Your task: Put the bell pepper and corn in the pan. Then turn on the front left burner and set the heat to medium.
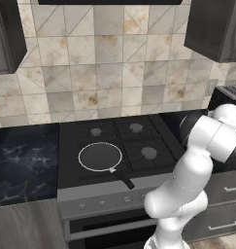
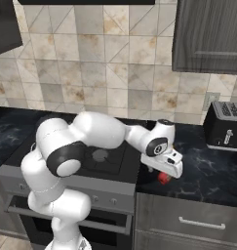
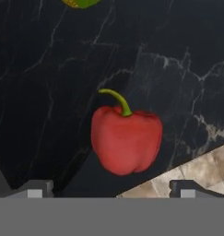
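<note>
pepper: small shiny red bell pepper [image 3: 126, 139] at my 12 o'clock, stem up, on dark marble tabletop [image 3: 49, 83]
hand: hand [image 3: 111, 188] spread wide, released, straddling nothing yet

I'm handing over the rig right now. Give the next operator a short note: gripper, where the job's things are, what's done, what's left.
Gripper: open, holding nothing, poised over the bell pepper.
Bell pepper: on the dark marble counter right of the stove, near the front edge.
Corn: only its green tip shows, on the same counter beyond the pepper.
Pan: empty, on the front left burner.
Done: nothing placed yet.
Left: pepper and corn into the pan, then burner to medium.
</note>
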Robot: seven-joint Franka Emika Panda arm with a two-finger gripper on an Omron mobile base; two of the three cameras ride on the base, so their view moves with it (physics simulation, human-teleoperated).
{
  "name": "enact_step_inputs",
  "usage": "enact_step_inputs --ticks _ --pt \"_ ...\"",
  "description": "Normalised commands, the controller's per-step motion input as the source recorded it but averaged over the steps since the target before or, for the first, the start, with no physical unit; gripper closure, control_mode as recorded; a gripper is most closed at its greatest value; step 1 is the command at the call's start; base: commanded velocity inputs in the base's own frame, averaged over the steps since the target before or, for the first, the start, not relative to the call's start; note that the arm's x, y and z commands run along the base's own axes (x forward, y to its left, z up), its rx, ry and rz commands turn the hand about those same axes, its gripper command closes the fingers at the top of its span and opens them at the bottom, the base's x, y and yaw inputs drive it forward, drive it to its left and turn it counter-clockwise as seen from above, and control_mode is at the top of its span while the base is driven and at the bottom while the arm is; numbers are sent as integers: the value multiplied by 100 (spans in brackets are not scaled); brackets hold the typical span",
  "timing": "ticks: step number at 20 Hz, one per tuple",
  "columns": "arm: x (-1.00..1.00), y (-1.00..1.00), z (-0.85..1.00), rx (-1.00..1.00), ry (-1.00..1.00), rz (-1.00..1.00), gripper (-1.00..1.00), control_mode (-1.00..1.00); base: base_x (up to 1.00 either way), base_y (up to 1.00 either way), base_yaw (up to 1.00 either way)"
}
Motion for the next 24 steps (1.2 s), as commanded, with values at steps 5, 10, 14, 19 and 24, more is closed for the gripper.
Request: enact_step_inputs --ticks 5,10,14,19,24 --pt "32 -14 0 0 0 0 -100 -100 0 0 0" --pt "3 -29 -2 0 0 0 -100 -100 0 0 0" --pt "-28 -18 -1 0 0 0 -100 -100 0 0 0" --pt "-10 1 0 0 0 0 -100 -100 0 0 0" --pt "0 20 0 0 0 0 -100 -100 0 0 0"
